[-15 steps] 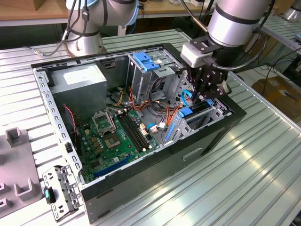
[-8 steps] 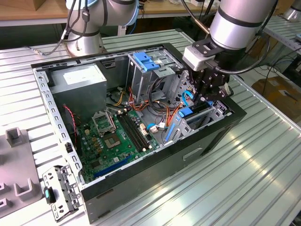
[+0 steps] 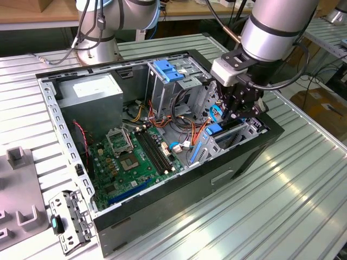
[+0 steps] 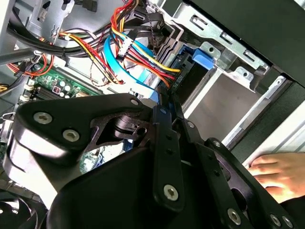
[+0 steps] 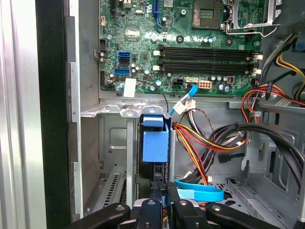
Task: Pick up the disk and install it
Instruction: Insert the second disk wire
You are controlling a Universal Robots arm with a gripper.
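The disk (image 3: 219, 130) stands on edge in the drive bay at the case's front corner, on the exterior view's right. Its bright blue carrier (image 5: 156, 143) and end tab (image 4: 200, 58) show in both wrist views, between the bay's metal walls. My gripper (image 3: 232, 116) hangs right over it, inside the case. The black fingers (image 5: 158, 202) are nearly closed with a small gap, and their tips (image 4: 164, 101) sit at the disk's near end. Something thin is most likely between them.
Red, yellow and orange wire bundles (image 5: 200, 138) and flat blue cables (image 5: 200, 193) crowd the space beside the bay. The motherboard (image 3: 135, 157), power supply (image 3: 89, 89) and tall metal cage with a blue clip (image 3: 168, 70) fill the case. A person's hand (image 4: 276, 174) rests outside.
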